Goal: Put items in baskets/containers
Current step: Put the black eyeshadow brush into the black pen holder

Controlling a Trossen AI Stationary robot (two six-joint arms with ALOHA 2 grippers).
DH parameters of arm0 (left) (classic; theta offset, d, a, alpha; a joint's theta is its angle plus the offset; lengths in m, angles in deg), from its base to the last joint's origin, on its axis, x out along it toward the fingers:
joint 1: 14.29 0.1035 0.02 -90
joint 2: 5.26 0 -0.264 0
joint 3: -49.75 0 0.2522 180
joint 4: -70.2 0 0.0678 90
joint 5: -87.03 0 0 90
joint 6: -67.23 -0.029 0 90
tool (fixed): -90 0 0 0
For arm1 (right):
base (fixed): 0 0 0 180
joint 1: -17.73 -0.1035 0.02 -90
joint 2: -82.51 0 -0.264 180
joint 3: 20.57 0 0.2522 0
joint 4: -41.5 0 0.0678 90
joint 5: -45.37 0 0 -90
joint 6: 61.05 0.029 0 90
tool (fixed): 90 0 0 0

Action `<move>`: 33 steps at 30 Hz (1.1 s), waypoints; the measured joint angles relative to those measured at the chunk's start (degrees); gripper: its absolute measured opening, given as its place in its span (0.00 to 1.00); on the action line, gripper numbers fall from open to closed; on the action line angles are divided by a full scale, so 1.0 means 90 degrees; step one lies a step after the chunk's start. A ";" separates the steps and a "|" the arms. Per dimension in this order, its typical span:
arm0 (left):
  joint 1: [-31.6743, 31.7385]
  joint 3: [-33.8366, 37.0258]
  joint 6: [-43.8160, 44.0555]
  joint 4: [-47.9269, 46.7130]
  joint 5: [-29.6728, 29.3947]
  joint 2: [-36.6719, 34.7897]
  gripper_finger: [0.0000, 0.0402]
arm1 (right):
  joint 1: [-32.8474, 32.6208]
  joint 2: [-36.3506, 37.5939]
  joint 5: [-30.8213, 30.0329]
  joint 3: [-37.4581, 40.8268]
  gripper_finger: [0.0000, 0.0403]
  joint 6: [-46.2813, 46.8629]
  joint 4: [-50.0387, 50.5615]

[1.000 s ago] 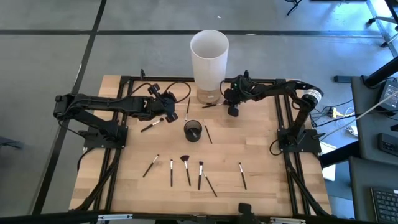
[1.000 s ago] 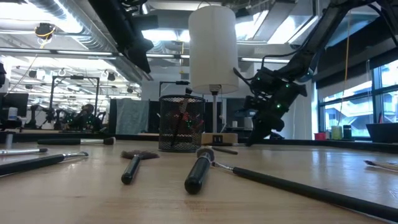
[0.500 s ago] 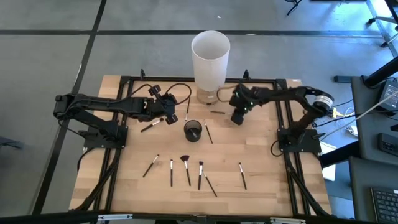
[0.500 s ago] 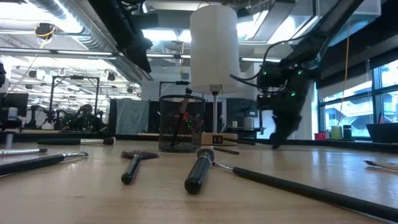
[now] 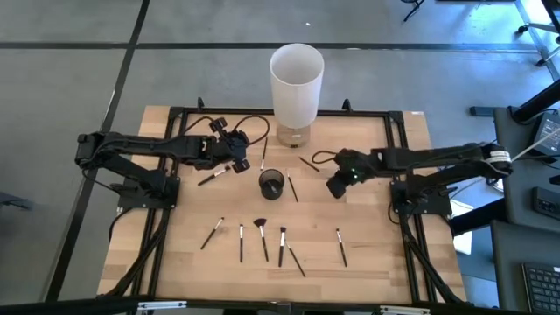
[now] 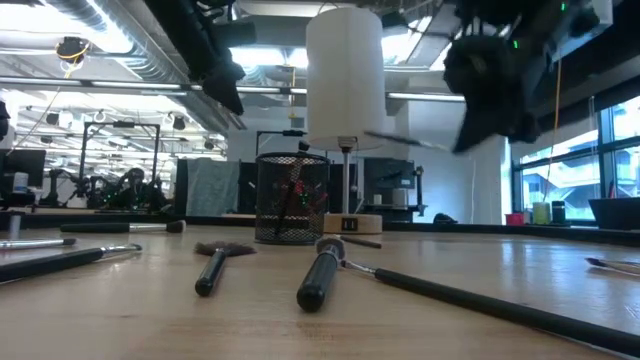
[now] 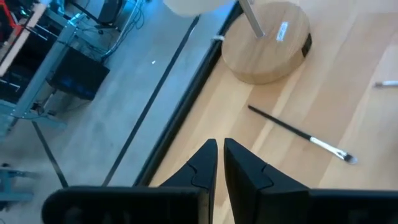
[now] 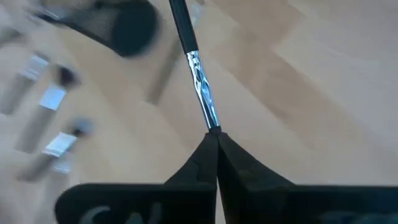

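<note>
My right gripper [image 5: 327,174] hangs above the table's right middle, shut on a thin makeup brush [image 5: 309,163]. That brush has a black handle [image 8: 180,22] and a silver ferrule. The small dark mesh cup [image 5: 271,184] stands at the table's centre, left of this gripper. Several more brushes [image 5: 262,238] lie flat in a row toward the near edge, and one [image 5: 293,188] lies beside the cup. My left gripper [image 5: 243,157] hovers left of the cup with its fingers [image 7: 208,158] shut on nothing. A brush [image 5: 214,175] lies beneath it and another [image 7: 301,134] ahead of it. My right gripper pinches the brush between its two fingertips at the end of the silver ferrule [image 8: 210,121], where the bristles would be. The fingers slant down from the table's right side and meet the brush at an angle. It is lifted clear and about level [image 6: 400,138], handle pointing toward the far left.
A tall white cylinder [image 5: 296,74] on a round wooden base [image 7: 267,40] stands at the far middle of the table. Black frame rails [image 5: 175,112] run along the table's edges. A thin brush lies between the cup and my right gripper.
My right gripper has gone from beside the cylinder's wooden base toward the near and right edges and has risen, rolling its wrist. The brush that lay by the base has come along, lifted clear of the table. My left gripper has kept still.
</note>
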 joint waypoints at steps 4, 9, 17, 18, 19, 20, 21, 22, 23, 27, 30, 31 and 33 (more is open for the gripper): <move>-0.0004 -0.0119 -0.0478 0.0094 -0.0065 -0.0005 0.06 | -0.0150 -0.0134 0.0294 -0.0581 0.02 0.0763 -0.0257; -0.0275 0.0006 -0.1702 0.0800 -0.0091 -0.0002 0.06 | -0.0153 -0.0579 0.1144 -0.1330 0.03 0.1277 -0.0163; -0.1257 0.0539 -0.3880 0.2477 0.0641 0.0109 0.09 | -0.0253 -0.1362 0.1647 -0.1985 0.03 0.1447 0.0162; -0.1403 0.0585 -0.4156 0.2717 0.0685 0.0133 0.10 | -0.0253 -0.1453 0.1826 -0.1950 0.03 0.1452 0.0062; -0.1543 0.0630 -0.4401 0.2976 0.0734 0.0167 0.11 | -0.0252 -0.1565 0.1977 -0.1932 0.03 0.1447 0.0044; -0.1680 0.0676 -0.4592 0.3107 0.0766 0.0192 0.12 | -0.0251 -0.1681 0.2017 -0.1924 0.03 0.1426 0.0005; -0.1802 0.0726 -0.4738 0.3188 0.0789 0.0224 0.14 | -0.0251 -0.1777 0.2005 -0.1920 0.03 0.1415 -0.0110; -0.1902 0.0756 -0.4873 0.3362 0.0863 0.0294 0.16 | -0.0251 -0.1848 0.2021 -0.1915 0.03 0.1369 -0.0235; -0.1977 0.0776 -0.5015 0.3609 0.1025 0.0383 0.18 | -0.0251 -0.1881 0.2089 -0.1915 0.03 0.1310 -0.0403; -0.2062 0.0812 -0.5497 0.3994 0.1676 0.0726 0.27 | -0.0226 -0.1884 0.2448 -0.1927 0.01 0.1172 -0.1141; -0.2017 0.0821 -0.5565 0.4317 0.1726 0.0997 0.33 | -0.0189 -0.1862 0.2532 -0.2111 0.01 0.1028 -0.1097; -0.1979 0.0816 -0.5564 0.4461 0.1729 0.1087 0.35 | -0.0166 -0.1839 0.2531 -0.2194 0.01 0.0947 -0.0989; -0.1917 0.0814 -0.5566 0.4548 0.1730 0.1233 0.38 | -0.0117 -0.1826 0.2508 -0.2307 0.01 0.0852 -0.0894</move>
